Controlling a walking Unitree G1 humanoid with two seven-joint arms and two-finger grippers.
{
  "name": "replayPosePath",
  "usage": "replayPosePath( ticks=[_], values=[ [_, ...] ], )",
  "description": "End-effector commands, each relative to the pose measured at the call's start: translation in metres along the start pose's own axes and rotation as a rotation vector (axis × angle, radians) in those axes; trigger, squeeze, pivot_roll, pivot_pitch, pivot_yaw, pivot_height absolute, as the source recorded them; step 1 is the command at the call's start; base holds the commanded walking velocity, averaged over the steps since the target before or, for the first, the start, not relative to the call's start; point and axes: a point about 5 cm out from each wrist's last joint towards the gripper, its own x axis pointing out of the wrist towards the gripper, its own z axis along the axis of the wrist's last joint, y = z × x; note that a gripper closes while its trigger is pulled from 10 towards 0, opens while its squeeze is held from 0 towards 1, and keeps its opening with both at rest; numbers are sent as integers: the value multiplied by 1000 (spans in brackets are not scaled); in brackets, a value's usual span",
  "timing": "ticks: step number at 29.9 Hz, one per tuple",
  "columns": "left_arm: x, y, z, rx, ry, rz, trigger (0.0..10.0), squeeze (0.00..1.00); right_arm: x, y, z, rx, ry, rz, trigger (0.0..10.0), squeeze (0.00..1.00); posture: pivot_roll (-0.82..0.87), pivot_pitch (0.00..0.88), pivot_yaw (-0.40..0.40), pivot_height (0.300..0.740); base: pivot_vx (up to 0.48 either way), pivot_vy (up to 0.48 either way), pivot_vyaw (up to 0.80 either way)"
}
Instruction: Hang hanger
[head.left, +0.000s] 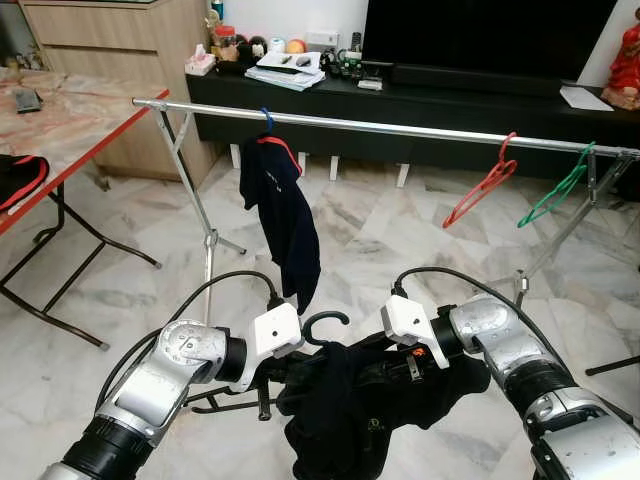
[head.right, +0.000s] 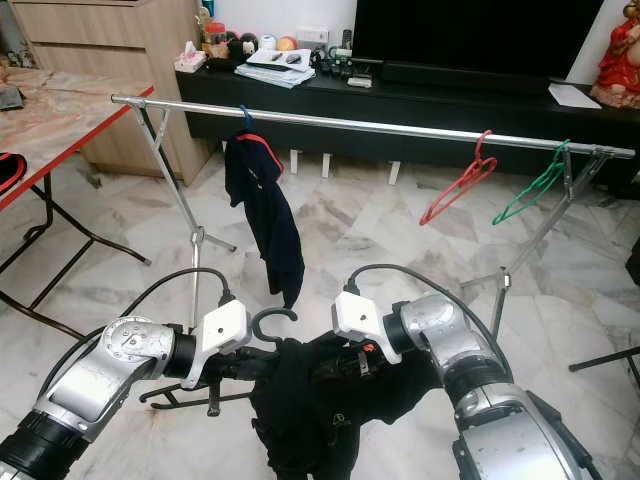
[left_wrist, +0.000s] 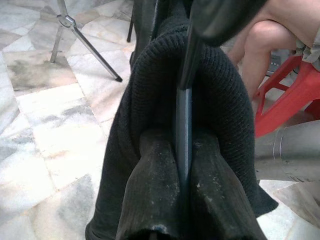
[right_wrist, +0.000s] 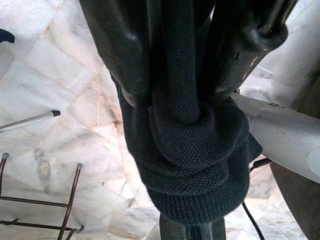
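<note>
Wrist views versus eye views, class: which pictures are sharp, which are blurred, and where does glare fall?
Eye views: sharp, evenly lit, rail crisp. Left wrist view: knit garment sharp, floor washed out by glare. Right wrist view: near black fingers soft, knit clear.

The black hanger (head.left: 325, 322) shows its hook and a bare length of frame between the left fingers; the dark garment (head.left: 345, 405) covers the rest. The garment's lower hem runs off the near picture edge. The left end effector (left_wrist: 182, 150) and right end effector (right_wrist: 182, 75) are half buried in knit cloth. A seated person (left_wrist: 280, 35) is cut off above the knees. Objects on the far TV bench (head.left: 400, 95) include a tissue box and a stack of papers.
</note>
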Motion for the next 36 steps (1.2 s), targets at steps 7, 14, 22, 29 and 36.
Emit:
replayPosePath(
  ticks=[7, 14, 22, 29, 36],
  values=[
    [-4, 10, 22, 98, -53, 43, 10000, 0, 0, 4, -6, 37, 24, 50, 0, 0, 72, 70, -53, 740, 0, 0, 0],
    [-4, 12, 23, 112, -58, 62, 10000, 0, 1, 7, -8, 47, 37, 72, 0, 0, 70, 59, -52, 740, 0, 0, 0],
    [-3, 13, 25, 118, -67, 72, 10000, 0, 3, 9, -11, 52, 45, 85, 0, 0, 68, 46, -52, 740, 0, 0, 0],
    [-5, 16, 20, 132, -28, 91, 10000, 0, 4, 9, -11, 54, 44, 79, 0, 0, 69, 35, -49, 740, 0, 0, 0],
    [-6, 16, 16, 116, -12, 86, 10000, 1000, 3, 8, -12, 55, 53, 61, 0, 0, 68, 38, -49, 740, 0, 0, 0]
  ],
)
